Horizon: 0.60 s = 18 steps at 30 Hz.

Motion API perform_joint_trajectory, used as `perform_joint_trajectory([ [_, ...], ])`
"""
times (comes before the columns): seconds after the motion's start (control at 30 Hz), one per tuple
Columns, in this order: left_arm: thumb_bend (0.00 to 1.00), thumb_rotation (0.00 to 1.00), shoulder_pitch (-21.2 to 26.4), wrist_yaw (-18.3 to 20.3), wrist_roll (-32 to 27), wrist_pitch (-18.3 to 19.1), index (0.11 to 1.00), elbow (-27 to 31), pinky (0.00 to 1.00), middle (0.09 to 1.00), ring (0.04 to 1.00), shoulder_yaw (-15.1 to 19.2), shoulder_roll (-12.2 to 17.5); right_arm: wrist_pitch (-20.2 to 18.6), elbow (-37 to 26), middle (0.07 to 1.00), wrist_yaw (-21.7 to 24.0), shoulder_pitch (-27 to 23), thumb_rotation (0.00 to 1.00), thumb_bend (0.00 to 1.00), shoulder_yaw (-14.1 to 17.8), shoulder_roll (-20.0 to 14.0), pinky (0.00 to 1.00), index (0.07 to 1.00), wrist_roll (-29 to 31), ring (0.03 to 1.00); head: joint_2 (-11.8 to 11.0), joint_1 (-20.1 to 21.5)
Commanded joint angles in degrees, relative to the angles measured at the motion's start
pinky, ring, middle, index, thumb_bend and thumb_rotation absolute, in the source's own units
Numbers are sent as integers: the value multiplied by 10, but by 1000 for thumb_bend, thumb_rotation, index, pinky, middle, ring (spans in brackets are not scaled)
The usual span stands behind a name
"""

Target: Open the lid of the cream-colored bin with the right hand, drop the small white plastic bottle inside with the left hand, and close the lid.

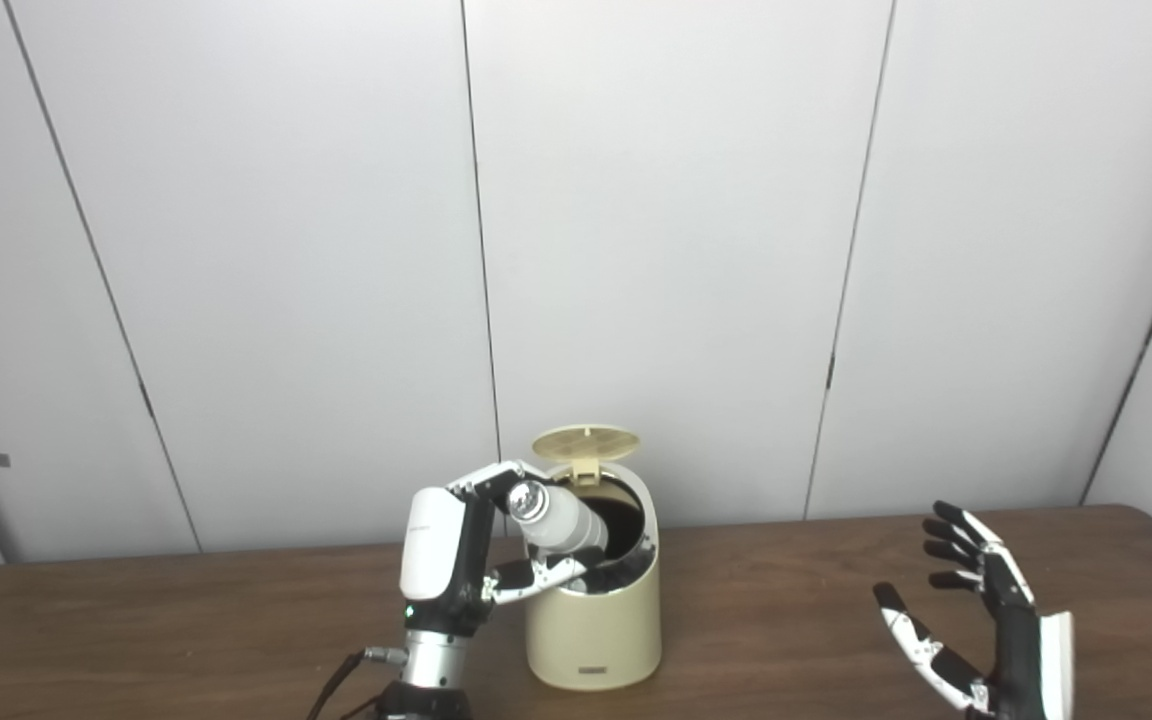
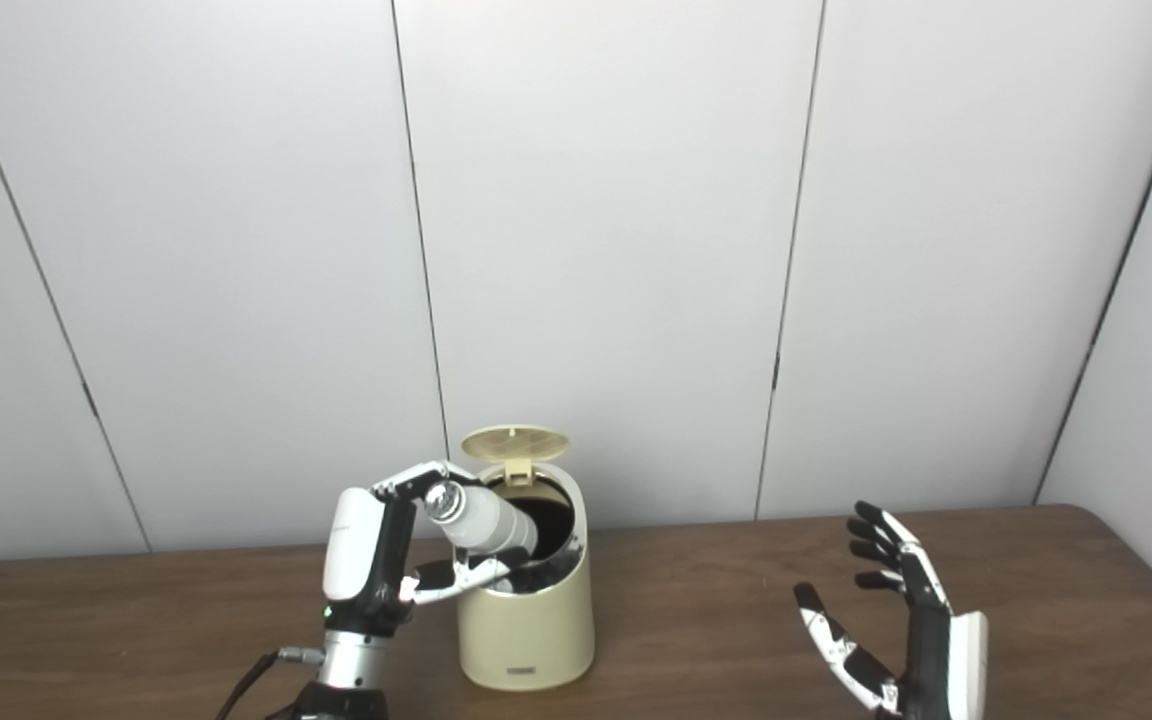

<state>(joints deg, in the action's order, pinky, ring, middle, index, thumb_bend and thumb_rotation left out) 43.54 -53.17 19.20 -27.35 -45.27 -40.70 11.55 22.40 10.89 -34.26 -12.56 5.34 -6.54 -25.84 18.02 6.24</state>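
The cream-colored bin [image 1: 594, 620] stands on the wooden table, its round lid [image 1: 586, 443] flipped up at the back and the dark opening showing. My left hand [image 1: 456, 555] is beside the bin's left rim, shut on the small white plastic bottle [image 1: 561, 520]. The bottle lies tilted, one end in my fingers at the upper left and the other end dipping into the opening. My right hand [image 1: 976, 620] hovers over the table far to the right of the bin, open with fingers spread and nothing in it.
The brown table [image 1: 786, 600] stretches left and right of the bin, with a rounded corner at the far right. A white panelled wall [image 1: 656, 250] rises directly behind it. A dark cable [image 1: 331, 690] trails from my left wrist.
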Motion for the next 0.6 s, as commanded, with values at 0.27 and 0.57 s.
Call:
perform_joint_trajectory([
  [0.27, 1000, 566, 13, 79, -1, 4, 624, 25, 534, 625, 618, 18, 10, 19, 30, 762, 0, 26, 27, 253, -12, 31, 626, 777, 13, 736, -1, -1],
  [0.57, 1000, 511, 12, 87, 6, 4, 645, 30, 529, 638, 622, 26, 10, 21, 35, 760, -1, 25, 41, 250, -13, 30, 621, 775, 11, 732, -1, 0],
])
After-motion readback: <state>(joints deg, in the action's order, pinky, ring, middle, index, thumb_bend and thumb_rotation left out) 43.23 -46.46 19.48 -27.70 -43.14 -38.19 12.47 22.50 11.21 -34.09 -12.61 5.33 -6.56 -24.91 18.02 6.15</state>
